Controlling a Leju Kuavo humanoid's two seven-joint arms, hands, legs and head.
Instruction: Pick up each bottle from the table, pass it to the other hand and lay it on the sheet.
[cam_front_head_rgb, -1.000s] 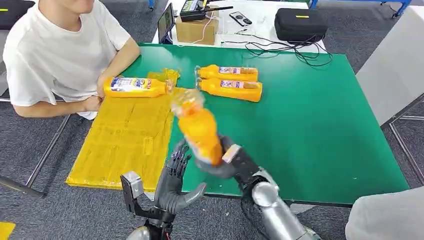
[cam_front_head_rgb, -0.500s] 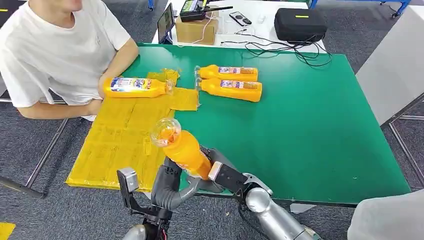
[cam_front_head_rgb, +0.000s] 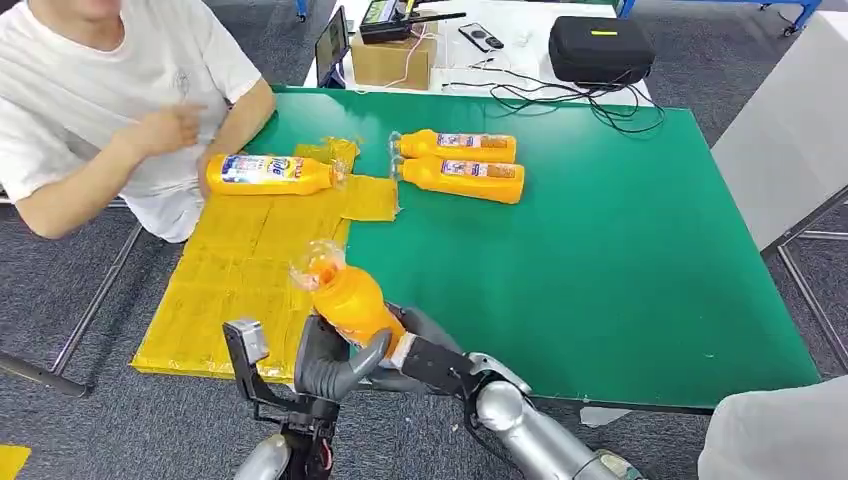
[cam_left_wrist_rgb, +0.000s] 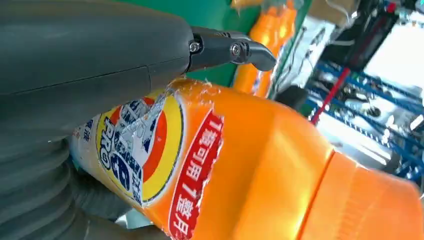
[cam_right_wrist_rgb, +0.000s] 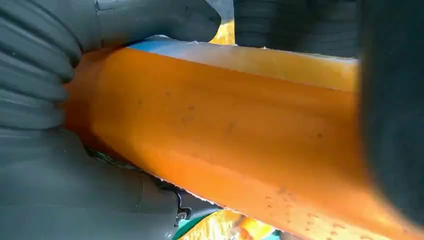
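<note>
Orange bottle is held at the near edge of the green table, tilted, with its clear cap end pointing up and to the far left, over the near right corner of the yellow sheet. Both hands are on it. The left hand wraps the lower body from the left, thumb across the front; the right hand grasps the base from the right. The bottle's lower end is hidden behind the two hands.

Left wrist view: a thick grey thumb lies along the label of the bottle — the cap end is cut off at the frame edge. Right wrist view: grey fingers clasp the orange body; the picture is blurred and nothing finer can be made out.

One bottle lies on its side at the far end of the sheet. Two more bottles lie side by side on the table, just right of the sheet's far corner.

A person sits at the far left — head cut off by the frame.
</note>
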